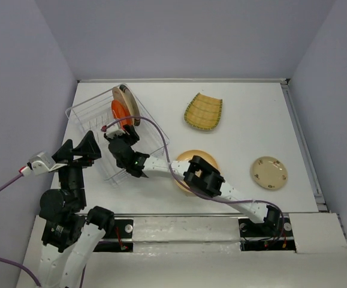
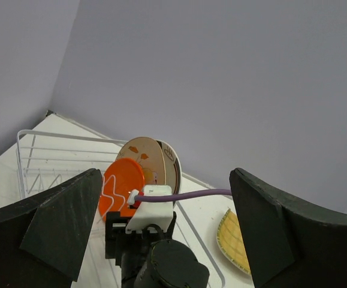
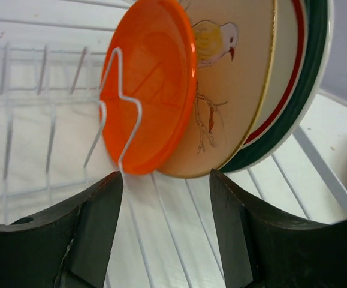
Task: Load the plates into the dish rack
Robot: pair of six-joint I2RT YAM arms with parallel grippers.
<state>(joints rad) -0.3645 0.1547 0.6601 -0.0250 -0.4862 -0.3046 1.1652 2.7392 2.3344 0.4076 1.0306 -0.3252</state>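
Observation:
The white wire dish rack (image 1: 82, 115) stands at the far left. Three plates stand upright at its far end: an orange-red one (image 1: 119, 113), a tan one with a bird drawing (image 1: 127, 101), and a white one with a dark-green rim (image 3: 310, 78). My right gripper (image 1: 124, 131) is open and empty inside the rack, just in front of the orange-red plate (image 3: 152, 90). My left gripper (image 1: 92, 148) is open and empty above the rack's near left edge. On the table lie a yellow woven plate (image 1: 204, 111), a small cream plate (image 1: 269, 173) and a tan plate (image 1: 184, 161) partly hidden under the right arm.
The right arm (image 1: 206, 177) stretches diagonally across the table from its base to the rack. A purple cable (image 1: 155, 129) loops over the rack's right side. Grey walls close in the table on three sides.

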